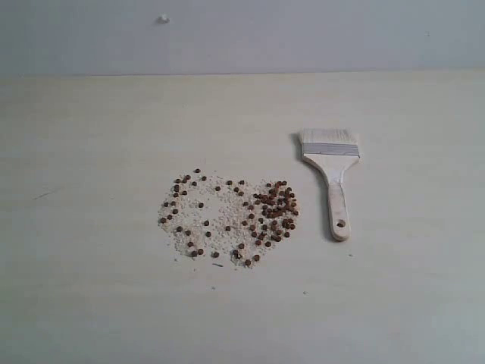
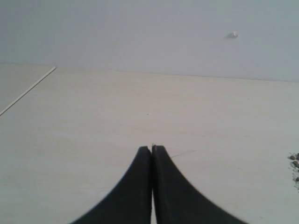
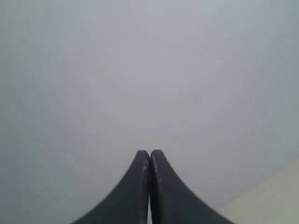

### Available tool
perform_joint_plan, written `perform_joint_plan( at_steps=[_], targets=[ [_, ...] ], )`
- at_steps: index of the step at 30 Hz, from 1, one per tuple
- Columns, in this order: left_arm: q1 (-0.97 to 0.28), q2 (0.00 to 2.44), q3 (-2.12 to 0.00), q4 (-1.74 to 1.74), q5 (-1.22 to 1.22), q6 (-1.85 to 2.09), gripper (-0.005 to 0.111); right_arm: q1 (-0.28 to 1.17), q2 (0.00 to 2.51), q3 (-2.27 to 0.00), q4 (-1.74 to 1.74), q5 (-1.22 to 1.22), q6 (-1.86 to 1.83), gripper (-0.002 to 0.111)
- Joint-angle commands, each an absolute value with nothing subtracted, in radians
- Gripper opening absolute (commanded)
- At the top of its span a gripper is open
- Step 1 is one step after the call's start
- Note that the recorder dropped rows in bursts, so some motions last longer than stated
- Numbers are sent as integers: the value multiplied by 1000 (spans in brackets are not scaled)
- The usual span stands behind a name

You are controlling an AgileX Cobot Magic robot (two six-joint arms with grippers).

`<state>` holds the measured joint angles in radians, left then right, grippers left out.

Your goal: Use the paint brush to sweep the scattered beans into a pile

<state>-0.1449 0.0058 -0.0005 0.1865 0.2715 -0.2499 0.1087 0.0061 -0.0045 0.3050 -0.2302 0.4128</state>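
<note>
The left jaws are pressed together with nothing between them, well above bare surface; the only task thing in the left wrist view is a fringe of the beans at its edge, off to one side of the tips. In the exterior view neither arm shows. The beans lie there as a loose patch mixed with whitish crumbs, thin on its left and thicker on its right, and not yet a pile. Just beside that thicker edge, apart from it, the paint brush lies flat on the surface. Its long axis runs from far to near and leans slightly; the bristles point toward the back wall and the handle end with its hole points toward the near side.

The right jaws are likewise closed on nothing and face blank wall, with only a corner of the surface in the right wrist view, so how the brush lies from them cannot be told there. Since the brush sits right of the middle, the right arm is probably the nearer one. Its jaws would have to part and come down across the handle — squarely across that far-to-near axis.
</note>
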Motion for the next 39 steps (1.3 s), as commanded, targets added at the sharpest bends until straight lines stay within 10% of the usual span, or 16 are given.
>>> perform_joint_plan(
  at_steps=[1, 12, 21, 39],
  targets=[
    [-152, 0, 0, 191, 269, -258, 0, 105, 0, -54, 105, -287, 627, 0],
    [-152, 0, 0, 191, 269, -258, 0, 105, 508, -533, -277, 269, 637, 0],
    [-152, 0, 0, 191, 269, -258, 0, 105, 1114, -808, 261, 869, -36, 0],
    [-152, 0, 0, 191, 269, -258, 0, 349, 1718, -1039, 56, 739, 309, 0]
  ],
)
